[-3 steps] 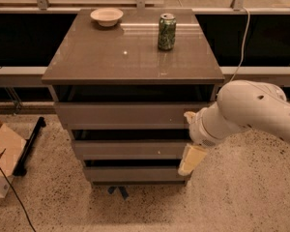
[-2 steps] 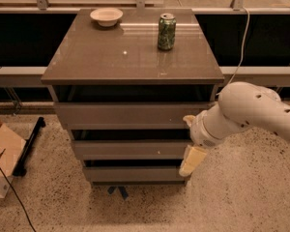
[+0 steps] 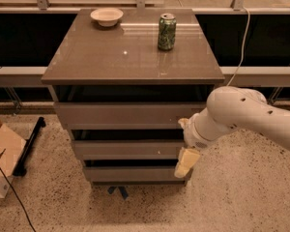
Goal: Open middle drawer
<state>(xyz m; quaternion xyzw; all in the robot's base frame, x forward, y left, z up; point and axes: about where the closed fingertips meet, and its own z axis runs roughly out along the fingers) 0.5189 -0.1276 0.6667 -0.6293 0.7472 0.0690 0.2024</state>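
Note:
The cabinet has three grey-brown handleless drawer fronts stacked below its top. The middle drawer (image 3: pixel 125 149) is the medium-width front, with a tiny white speck near its right end. It sits about in line with the other fronts, with a dark gap above it. My gripper (image 3: pixel 185 154), cream-coloured at the end of the white arm (image 3: pixel 241 117), is at the right end of the middle drawer, level with its front and reaching down over the gap below it.
The top drawer (image 3: pixel 128 115) is widest and the bottom drawer (image 3: pixel 133 173) is narrowest. On the cabinet top (image 3: pixel 92 57) stand a green can (image 3: pixel 166 31) and a white bowl (image 3: pixel 106 16). A cardboard box (image 3: pixel 2 151) and a black bar (image 3: pixel 29 139) lie on the floor to the left.

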